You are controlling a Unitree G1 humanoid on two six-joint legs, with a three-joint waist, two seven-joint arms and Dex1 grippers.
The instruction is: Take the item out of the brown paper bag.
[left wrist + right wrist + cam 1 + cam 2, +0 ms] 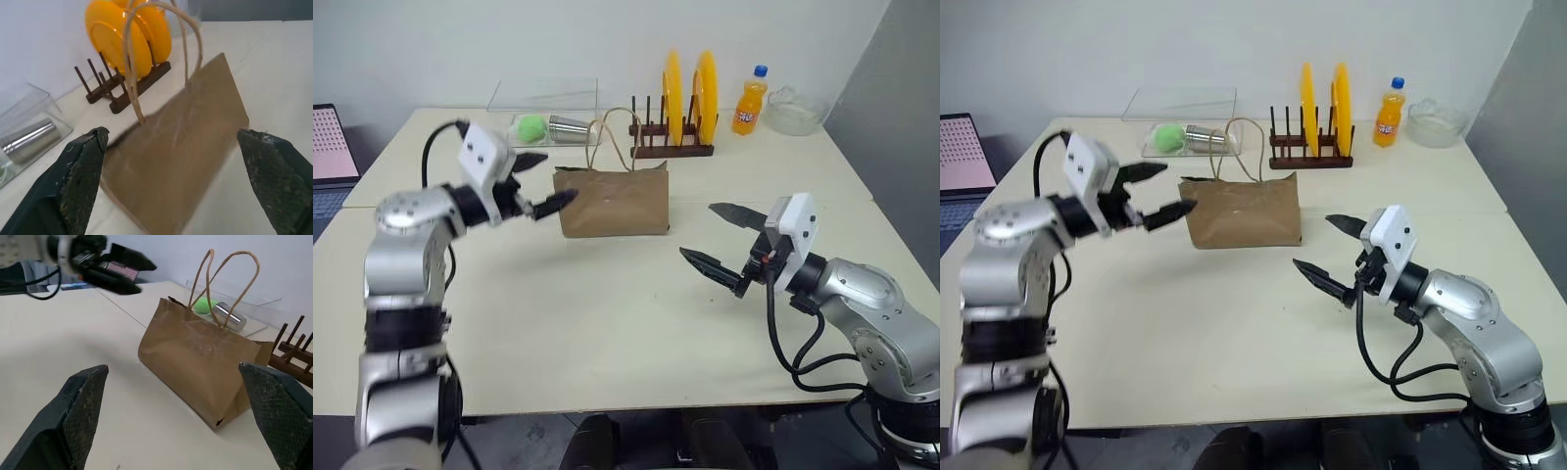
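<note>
The brown paper bag stands upright in the middle of the table, its two cord handles sticking up. The item is hidden from me. My left gripper is open, level with the bag's upper left corner, with its lower fingertip close to the bag's left edge. In the left wrist view the bag lies between and beyond the spread fingers. Right of the bag and nearer the table's front, my right gripper is open and empty, pointing at the bag from a short way off.
Behind the bag stand a wooden dish rack with two yellow plates, an orange soda bottle and a glass bowl. A clear box holds a green ball and a metal cup. A laptop sits at far left.
</note>
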